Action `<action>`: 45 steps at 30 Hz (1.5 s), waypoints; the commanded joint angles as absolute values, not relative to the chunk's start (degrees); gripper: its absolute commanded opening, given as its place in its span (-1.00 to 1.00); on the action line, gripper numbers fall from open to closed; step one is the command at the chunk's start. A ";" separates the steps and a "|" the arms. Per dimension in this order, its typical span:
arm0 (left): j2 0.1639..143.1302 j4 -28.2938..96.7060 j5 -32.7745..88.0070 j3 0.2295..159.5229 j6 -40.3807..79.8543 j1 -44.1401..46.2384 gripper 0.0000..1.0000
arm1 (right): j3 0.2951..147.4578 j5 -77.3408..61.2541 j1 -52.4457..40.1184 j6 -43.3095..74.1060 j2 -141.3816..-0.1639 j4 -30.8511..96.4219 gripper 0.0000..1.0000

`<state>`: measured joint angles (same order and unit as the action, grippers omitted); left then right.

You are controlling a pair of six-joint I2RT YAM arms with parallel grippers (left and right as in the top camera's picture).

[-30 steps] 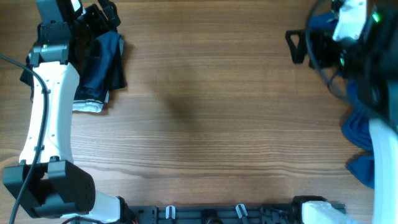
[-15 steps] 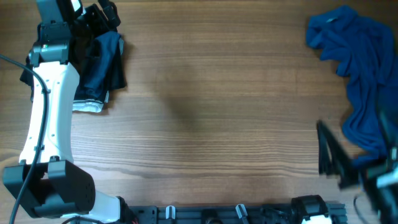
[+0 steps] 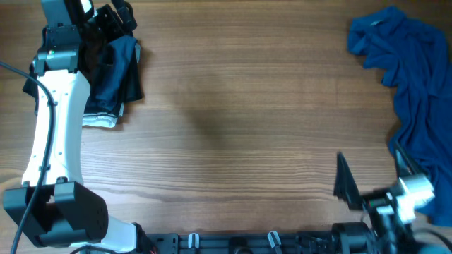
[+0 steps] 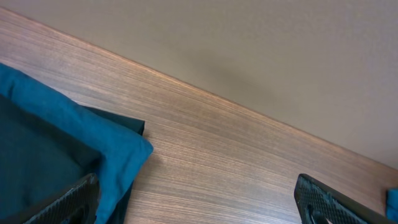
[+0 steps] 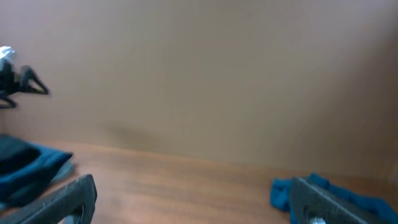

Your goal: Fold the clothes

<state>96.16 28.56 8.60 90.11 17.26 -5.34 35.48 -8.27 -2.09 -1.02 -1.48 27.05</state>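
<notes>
Left gripper (image 4: 199, 202) and right gripper (image 5: 193, 202) gape wide, empty; one crumpled blue garment (image 3: 417, 77), one folded pile (image 3: 116, 77).

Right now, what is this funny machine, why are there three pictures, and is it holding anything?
These are two robot arms at a wooden table. One picture looks down from above; the other two come from little cameras on the arms' wrists. Each arm ends in a two-fingered tool. The left tool and the right tool are both open, holding nothing. On the robot's left side lies a folded pile of dark clothes; on its right, a crumpled blue garment.
</notes>
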 commanded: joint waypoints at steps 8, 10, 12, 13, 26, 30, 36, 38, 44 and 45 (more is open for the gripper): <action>96.55 28.42 8.45 90.02 17.19 -5.15 0.99 | 13.50 -7.42 -0.84 -0.82 -0.21 0.38 0.99; 96.55 28.42 8.45 90.02 17.19 -5.15 0.99 | 11.11 -6.96 -0.32 0.56 -0.21 -1.39 0.99; 96.55 28.42 8.45 90.02 17.19 -5.15 0.99 | 9.21 -6.83 0.03 1.78 -0.21 -1.45 0.99; 96.55 28.42 8.45 90.02 17.17 -5.15 0.99 | 8.47 -6.76 0.03 2.15 -0.21 -1.52 0.99; 96.55 28.42 8.45 90.02 17.19 -5.15 1.00 | 0.25 -3.55 0.10 3.57 -0.19 -6.76 0.99; 96.55 28.42 8.45 90.02 17.19 -5.15 0.99 | 0.30 -3.55 0.58 3.05 -0.19 -5.58 0.99; 96.55 28.42 8.45 90.02 17.19 -5.15 0.99 | 0.30 -1.26 0.84 1.48 -0.19 -0.32 0.99; 96.55 28.42 8.45 90.02 17.19 -5.15 0.99 | 0.30 -1.26 0.84 1.50 -0.19 -0.32 0.99; 96.55 28.42 8.45 90.02 17.19 -5.15 1.00 | 0.30 -1.26 0.84 1.52 -0.27 -0.32 1.00; 96.55 28.42 8.45 90.02 17.19 -5.15 0.99 | 0.30 -1.26 0.84 1.52 -0.27 -0.30 0.99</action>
